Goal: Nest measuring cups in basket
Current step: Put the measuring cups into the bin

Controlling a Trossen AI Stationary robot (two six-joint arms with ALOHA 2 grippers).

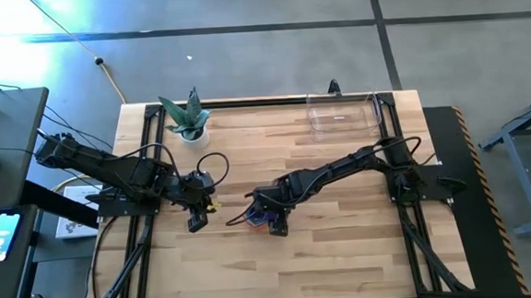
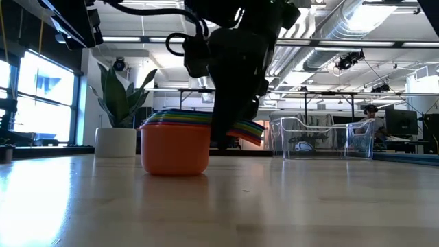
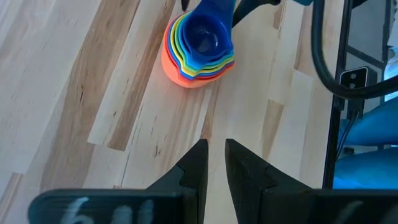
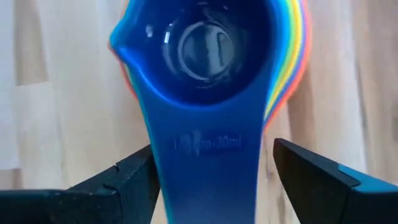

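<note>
Wood table [image 1: 345,246] – nested cups [image 3: 198,46], blue innermost; right hand [image 4: 214,171] spread astride handle; basket [image 1: 342,114] empty

Right gripper [image 4: 208,168] wide-jawed; left gripper [image 3: 215,163] narrow-jawed.

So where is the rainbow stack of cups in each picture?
High view: the stack of cups sits mid-table, under the right gripper.
Low view: left of centre, orange cup outermost.
Left wrist view: near the top.
Right wrist view: fills the frame, blue cup innermost.
Shared landmark: the wooden table.
</note>
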